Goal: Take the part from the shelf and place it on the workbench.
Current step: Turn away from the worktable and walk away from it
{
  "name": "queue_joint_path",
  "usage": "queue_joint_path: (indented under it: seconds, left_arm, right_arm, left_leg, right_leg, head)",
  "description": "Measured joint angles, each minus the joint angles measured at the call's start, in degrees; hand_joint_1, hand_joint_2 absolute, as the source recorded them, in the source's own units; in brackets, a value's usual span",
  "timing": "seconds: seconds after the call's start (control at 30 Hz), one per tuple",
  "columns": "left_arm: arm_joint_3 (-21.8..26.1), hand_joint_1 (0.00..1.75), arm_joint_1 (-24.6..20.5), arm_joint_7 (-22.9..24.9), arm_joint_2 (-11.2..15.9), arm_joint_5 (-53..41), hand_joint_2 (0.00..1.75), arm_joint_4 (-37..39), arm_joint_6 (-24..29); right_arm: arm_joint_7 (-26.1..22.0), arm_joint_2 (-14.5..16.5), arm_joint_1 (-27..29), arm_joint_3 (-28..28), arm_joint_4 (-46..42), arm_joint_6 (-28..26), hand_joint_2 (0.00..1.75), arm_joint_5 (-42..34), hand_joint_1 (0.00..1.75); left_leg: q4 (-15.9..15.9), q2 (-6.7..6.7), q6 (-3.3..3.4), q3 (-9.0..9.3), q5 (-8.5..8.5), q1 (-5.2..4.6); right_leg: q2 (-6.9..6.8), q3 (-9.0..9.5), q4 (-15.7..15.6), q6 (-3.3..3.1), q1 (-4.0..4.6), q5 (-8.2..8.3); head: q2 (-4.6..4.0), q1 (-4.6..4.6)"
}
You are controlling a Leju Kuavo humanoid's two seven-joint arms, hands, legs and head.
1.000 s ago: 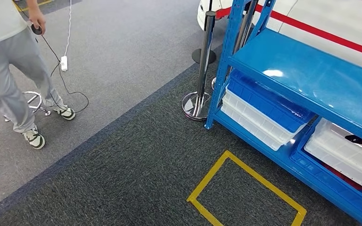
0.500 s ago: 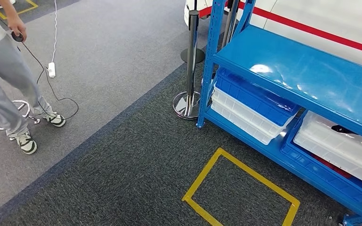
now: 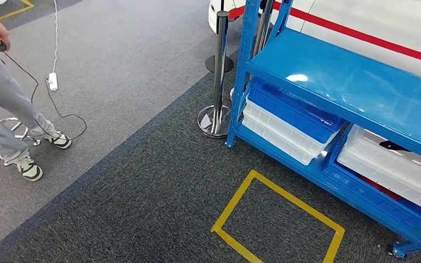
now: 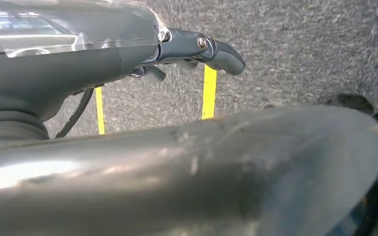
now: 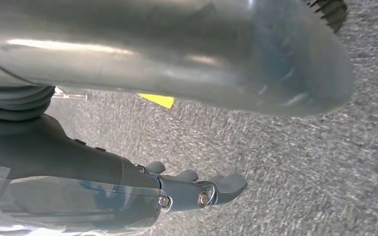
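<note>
Shelf [image 3: 334,82] stands ahead of you on the right, blue, its lower level carrying stacked blue and white bins [image 3: 290,123] and a white bin [image 3: 389,170] holding a small dark object [image 3: 393,146], though you cannot tell whether that is the part. Your left hand [image 4: 187,51] and right hand [image 5: 192,189] hang over grey carpet, fingers loosely extended and holding nothing; a yellow taped square [image 3: 277,219] marks the floor before the shelf; a person [image 3: 5,104] stands off to the left.

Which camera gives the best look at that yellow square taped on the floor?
The head view: most of the yellow square shows on the carpet beside the blue shelf. Each wrist view catches some yellow tape past the hand.
</note>
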Motion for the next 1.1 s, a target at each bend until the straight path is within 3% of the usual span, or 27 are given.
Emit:
queue_joint_path:
  seconds: [0.1, 0.17, 0.2, 0.27, 0.3, 0.33, 0.37, 0.4, 0.47, 0.5, 0.57, 0.67, 0.73, 0.8, 0.83, 0.87, 0.9, 0.93, 1.0, 1.03, 1.1]
  left_arm:
    - [0.0, 0.0, -0.1, 0.0, 0.0, 0.0, 0.0, 0.0, 0.0]
    - [0.0, 0.0, -0.2, 0.0, 0.0, 0.0, 0.0, 0.0, 0.0]
    - [0.0, 0.0, -0.2, 0.0, 0.0, 0.0, 0.0, -0.1, 0.0]
    - [0.0, 0.0, -0.1, 0.1, 0.0, 0.0, 0.0, -0.1, 0.0]
    - [-0.1, 0.0, -0.1, 0.2, 0.0, 0.0, 0.0, -0.1, -0.1]
    - [-0.3, 0.0, -0.1, 0.5, 0.0, 0.0, 0.0, -0.1, -0.2]
    - [-0.6, 0.0, -0.1, 1.0, 0.0, 0.0, 0.0, -0.1, -0.4]
    - [-1.2, 0.0, -0.1, 1.5, 0.0, 0.0, 0.0, -0.1, -0.5]
    - [-2.4, 0.0, -0.1, 2.4, 0.0, 0.0, 0.0, -0.1, -0.3]
    - [-2.8, 0.0, -0.2, 2.6, 0.1, 0.0, 0.0, -0.1, 0.1]
    - [-3.1, 0.0, -0.4, 2.8, 0.1, 0.0, 0.0, -0.2, 1.2]
    - [-3.7, 0.0, -0.5, 2.7, 0.0, 0.0, 0.0, -0.5, 2.6]
    - [-4.6, 0.0, -0.5, 3.1, 0.0, 0.0, 0.0, -0.7, 3.9]
    - [-6.5, 0.0, -0.5, 4.2, 0.0, 0.0, 0.0, -0.8, 5.2]
    - [-7.8, 0.0, -0.5, 4.9, 0.0, 0.0, 0.0, -0.9, 5.8]
    - [-9.0, 0.0, -0.5, 5.8, 0.0, 0.0, 0.0, -0.9, 6.4]
    - [-10.2, 0.0, -0.6, 6.6, 0.0, 0.0, 0.0, -0.9, 7.1]
    - [-11.1, 0.0, -0.7, 7.6, 0.0, 0.1, 0.0, -1.0, 7.7]
    - [-12.1, 0.0, -0.8, 9.0, -0.1, 0.3, 0.0, -1.1, 8.6]
    - [-12.4, 0.0, -0.8, 9.6, -0.1, 0.5, 0.0, -1.1, 8.8]
    - [-13.0, 0.0, -0.9, 10.3, -0.1, 0.4, 0.0, -1.2, 9.0]
  right_arm:
    - [0.0, 0.1, -0.1, -0.2, 0.0, 0.0, 0.0, 0.0, 0.0]
    - [0.0, 0.2, -0.1, -0.2, -0.1, 0.0, 0.0, 0.0, 0.0]
    - [0.0, 0.3, -0.1, -0.2, -0.1, 0.0, 0.0, 0.0, 0.0]
    - [-0.1, 0.3, -0.1, -0.3, -0.1, 0.0, 0.0, 0.0, 0.0]
    - [-0.3, 0.3, -0.1, -0.3, -0.1, 0.1, 0.0, 0.0, 0.0]
    - [-0.6, 0.3, -0.1, -0.3, -0.1, 0.3, 0.0, 0.0, 0.0]
    - [-1.0, 0.3, -0.1, -0.3, -0.2, 0.7, 0.0, 0.1, 0.0]
    - [-1.4, 0.4, -0.2, -0.3, -0.2, 1.0, 0.0, 0.3, 0.0]
    - [-1.4, 0.8, -0.3, -0.3, -0.2, 1.6, 0.0, 0.7, 0.0]
    - [-0.9, 1.0, -0.4, -0.3, -0.2, 1.6, 0.0, 1.0, 0.0]
    - [0.8, 1.5, -0.5, -0.3, -0.2, 1.4, 0.0, 1.6, 0.0]
    - [2.6, 2.0, -0.5, -0.3, -0.2, 1.5, 0.0, 2.2, 0.0]
    - [2.7, 2.4, -0.6, -0.3, -0.2, 2.5, 0.0, 2.6, 0.0]
    - [2.5, 2.9, -0.7, -0.3, -0.2, 3.8, 0.0, 3.2, 0.0]
    - [2.3, 3.1, -0.7, -0.2, -0.2, 4.2, 0.0, 3.7, 0.0]
    - [2.2, 3.3, -0.7, -0.2, -0.2, 4.6, 0.0, 4.2, 0.0]
    - [2.1, 3.5, -0.7, -0.1, -0.2, 4.9, 0.0, 4.7, 0.0]
    - [2.1, 3.7, -0.8, -0.1, -0.2, 5.0, 0.0, 5.2, 0.0]
    - [2.2, 4.2, -1.0, 0.2, -0.2, 5.2, 0.0, 5.8, 0.0]
    - [2.2, 4.5, -1.1, 0.3, -0.2, 5.3, 0.0, 6.0, 0.0]
    - [1.9, 5.0, -1.2, 0.5, -0.2, 5.8, 0.0, 6.2, 0.0]
  left_leg:
    - [0.2, 0.38, -0.78, 0.1, -0.31, -0.17]
    - [1.7, -0.05, -1.5, -0.37, -1.59, -0.04]
    - [4.1, -0.47, -1.85, -1.39, -3.18, 0.06]
    - [12.1, -1.11, -2.32, -5.01, -7.27, 0.27]
    - [15.8, -1.21, -2.43, -6.74, -8.6, 0.37]
    - [17.7, -1.23, -2.46, -7.68, -8.78, 0.42]
    - [17.1, -1.25, -2.39, -7.44, -7.7, 0.44]
    - [14.2, -1.31, -2.22, -6.11, -5.71, 0.45]
    - [5.5, -2.13, -1.59, -2.14, -1.66, 0.38]
    - [2.4, -2.54, -1.32, -0.82, -0.62, 0.29]
    - [0.4, -2.96, -0.95, -0.21, -0.35, 0.06]
    - [-0.4, -2.38, 0.03, -0.04, 0.4, 0.34]
    - [-0.9, -1.83, 0.58, -0.05, 0.8, 0.46]
    - [-0.8, -1.35, 0.74, -0.25, 0.84, 0.34]
    - [-0.8, -1.11, 0.72, -0.29, 0.81, 0.3]
    - [-0.6, -0.93, 0.67, -0.31, 0.75, 0.31]
    - [-0.5, -0.79, 0.57, -0.29, 0.65, 0.33]
    - [-0.3, -0.66, 0.4, -0.25, 0.5, 0.35]
    - [0.1, -0.43, -0.1, -0.25, 0.14, 0.19]
    - [0.3, -0.31, -0.38, -0.26, 0.01, 0.09]
    - [0.4, -0.12, -0.92, -0.26, -0.09, 0.01]
  right_leg:
    - [0.35, 0.34, -1.1, -1.02, 0.17, 0.21]
    - [0.58, 0.36, -1.3, -1.71, 0.01, 0.39]
    - [0.69, 0.35, -1.4, -2.0, -0.12, 0.49]
    - [1.01, 0.18, -1.4, -2.3, -0.15, 0.54]
    - [1.22, 0.11, -1.3, -2.33, -0.12, 0.55]
    - [1.47, 0.1, -1.3, -2.34, -0.1, 0.55]
    - [1.75, 0.15, -1.3, -2.33, -0.1, 0.55]
    - [2.07, 0.27, -1.3, -2.31, -0.09, 0.54]
    - [2.65, 0.41, -1.2, -2.12, 0.0, 0.5]
    - [2.89, 0.34, -1.1, -1.88, 0.04, 0.52]
    - [3.23, 0.09, -1.1, -1.21, 0.04, 0.65]
    - [2.93, -0.43, -0.2, -0.25, -0.06, -0.07]
    - [2.13, -2.81, 5.0, 0.05, -0.19, -3.34]
    - [1.78, -6.41, 12.5, 0.35, -0.31, -6.79]
    - [1.7, -7.38, 14.5, 0.49, -0.36, -7.14]
    - [1.58, -7.28, 14.4, 0.59, -0.4, -6.34]
    - [1.39, -6.08, 12.1, 0.63, -0.44, -4.63]
    - [1.01, -3.97, 8.0, 0.57, -0.48, -2.5]
    - [0.27, -0.59, 1.2, 0.12, -0.31, -0.13]
    - [0.14, 0.14, -0.4, -0.18, -0.21, 0.19]
    - [0.49, 0.05, -0.7, -0.77, 0.02, 0.13]
  head:
    - [0.0, -0.04]
    - [0.0, -0.1]
    - [0.0, -0.15]
    - [0.0, -0.28]
    - [0.0, -0.27]
    - [0.0, -0.27]
    - [0.0, -0.27]
    - [0.0, -0.27]
    - [0.0, -0.26]
    - [0.0, -0.25]
    - [0.0, -0.24]
    - [0.0, -0.17]
    - [0.0, -0.02]
    - [0.0, 0.08]
    - [0.0, 0.08]
    - [0.0, 0.08]
    - [0.0, 0.08]
    - [0.0, 0.09]
    - [0.0, 0.08]
    - [0.0, 0.05]
    - [0.0, 0.01]
